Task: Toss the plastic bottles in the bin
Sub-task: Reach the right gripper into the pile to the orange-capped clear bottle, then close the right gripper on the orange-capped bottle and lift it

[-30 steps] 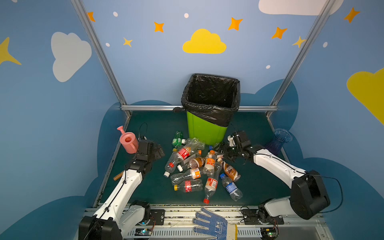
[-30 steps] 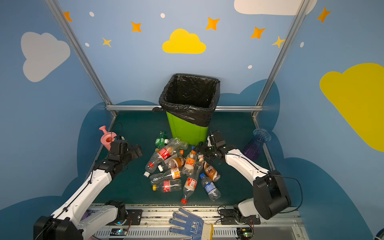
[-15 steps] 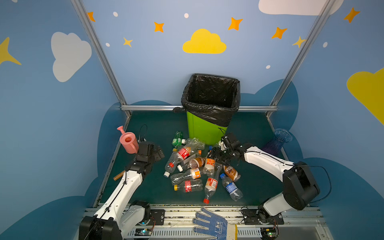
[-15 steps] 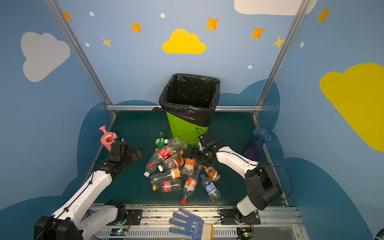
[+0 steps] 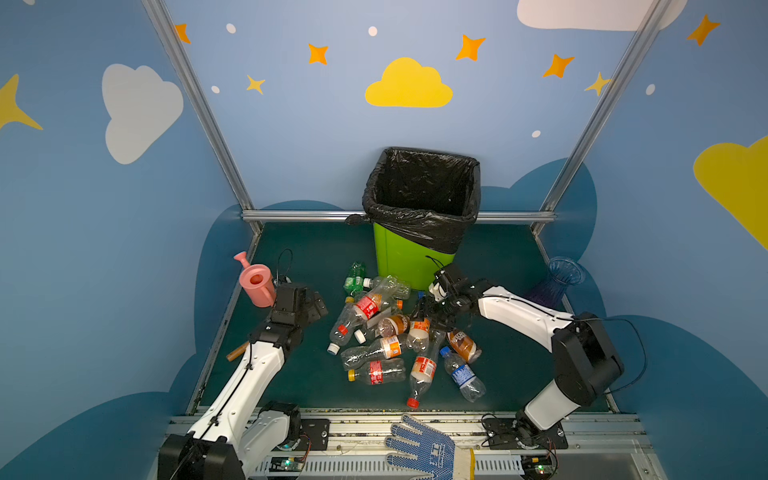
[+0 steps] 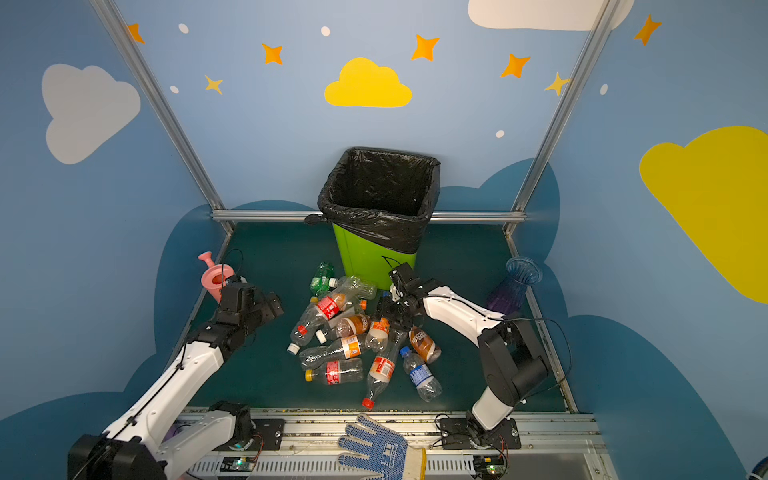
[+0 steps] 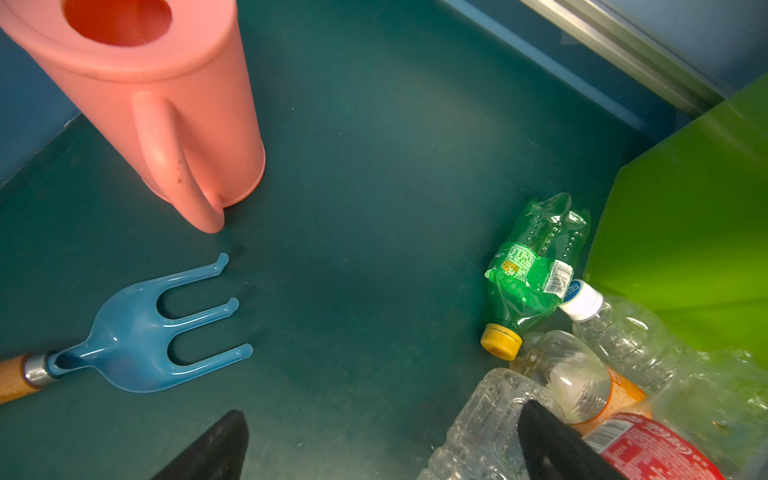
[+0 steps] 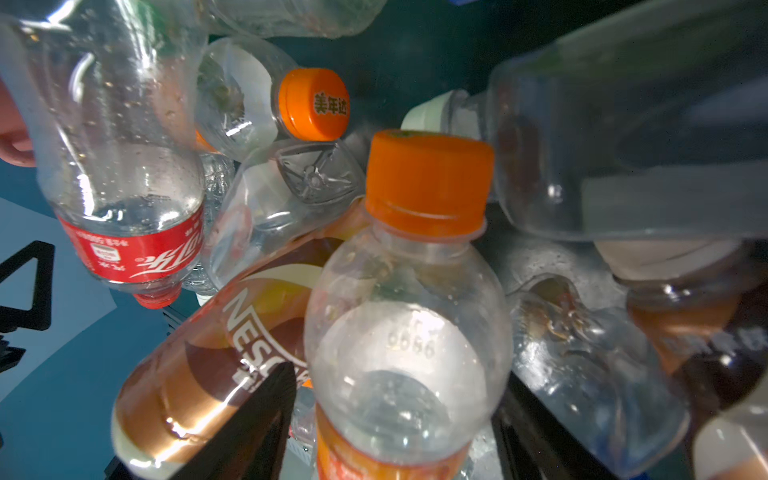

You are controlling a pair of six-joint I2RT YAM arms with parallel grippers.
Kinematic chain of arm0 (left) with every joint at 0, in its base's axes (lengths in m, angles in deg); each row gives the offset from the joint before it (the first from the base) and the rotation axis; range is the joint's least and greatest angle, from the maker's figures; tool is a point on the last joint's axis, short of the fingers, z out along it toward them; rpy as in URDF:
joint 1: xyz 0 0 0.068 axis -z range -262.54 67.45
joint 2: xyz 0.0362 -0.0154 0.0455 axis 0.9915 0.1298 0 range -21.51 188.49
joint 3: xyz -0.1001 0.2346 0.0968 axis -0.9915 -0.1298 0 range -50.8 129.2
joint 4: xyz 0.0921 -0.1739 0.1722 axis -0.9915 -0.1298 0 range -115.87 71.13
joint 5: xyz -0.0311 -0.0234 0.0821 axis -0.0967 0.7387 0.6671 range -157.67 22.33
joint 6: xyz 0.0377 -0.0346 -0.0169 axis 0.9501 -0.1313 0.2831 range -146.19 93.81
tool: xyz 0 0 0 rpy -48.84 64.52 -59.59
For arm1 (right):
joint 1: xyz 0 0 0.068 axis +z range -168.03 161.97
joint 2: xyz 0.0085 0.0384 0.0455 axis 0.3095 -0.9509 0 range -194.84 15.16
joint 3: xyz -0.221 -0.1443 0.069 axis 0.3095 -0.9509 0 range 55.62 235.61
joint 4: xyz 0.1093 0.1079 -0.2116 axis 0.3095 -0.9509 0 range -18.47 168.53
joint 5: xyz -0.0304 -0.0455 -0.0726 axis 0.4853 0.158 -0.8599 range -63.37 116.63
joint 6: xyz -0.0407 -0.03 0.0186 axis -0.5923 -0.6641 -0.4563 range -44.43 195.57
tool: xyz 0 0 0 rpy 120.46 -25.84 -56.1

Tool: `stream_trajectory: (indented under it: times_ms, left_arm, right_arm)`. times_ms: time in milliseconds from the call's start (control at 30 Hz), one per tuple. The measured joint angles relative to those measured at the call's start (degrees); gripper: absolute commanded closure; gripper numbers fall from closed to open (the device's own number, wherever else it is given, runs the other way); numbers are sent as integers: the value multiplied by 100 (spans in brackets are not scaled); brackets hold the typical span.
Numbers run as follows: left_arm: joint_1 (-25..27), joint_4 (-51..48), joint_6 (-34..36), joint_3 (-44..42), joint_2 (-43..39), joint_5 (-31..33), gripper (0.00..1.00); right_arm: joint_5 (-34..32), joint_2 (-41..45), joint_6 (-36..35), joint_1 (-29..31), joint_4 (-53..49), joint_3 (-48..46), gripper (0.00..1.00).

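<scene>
Both top views show a booth with blue walls painted with clouds and stars. Taking the back wall as 12 o'clock, the lime-green bin (image 5: pixel 409 262), lined with a black bag, stands at 12 o'clock on the dark green mat (image 5: pixel 316 253). The plastic bottles (image 5: pixel 386 336) lie in a loose heap at the centre of the mat, the nearest ones just beside the bin's base.

The left gripper (image 5: pixel 311 301) hangs at 9 o'clock of the heap. Its jaws are spread wide with nothing between them.

The right gripper (image 5: pixel 438 309) reaches into the heap at 2 o'clock. In the right wrist view its two black fingers, partly open, stand close on either side of an orange-capped bottle (image 8: pixel 415 332). I cannot tell whether they press on it.

A pink watering can (image 5: pixel 257 282) stands at 10 o'clock. A blue vase (image 5: pixel 557 280) stands at 3 o'clock, and a blue-dotted glove (image 5: pixel 419 449) lies at 6 o'clock.
</scene>
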Motion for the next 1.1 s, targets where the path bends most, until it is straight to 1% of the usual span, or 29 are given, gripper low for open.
stream_trajectory:
  times_ms: [167,467,600,833,967,1100]
  left_arm:
    - [-20,-2,0,0,-44,7,0]
    - [-48,-17,-2,-42,-46,22,0]
    - [-57,-20,-2,-42,-46,22,0]
    - [-74,-37,-4,-42,-46,26,0]
    - [-101,-35,-33,-42,-46,42,0]
    - [-133,-26,-66,-61,-31,42,0]
  right_arm:
    - [44,-109,-107,2,-61,133,31]
    - [116,-162,-166,4,-81,133,44]
    - [120,-162,-179,2,-79,133,47]
    - [107,-125,-188,-42,-74,133,49]
    - [90,197,-240,-173,-74,136,50]
    - [26,892,-367,-560,-76,177,50]
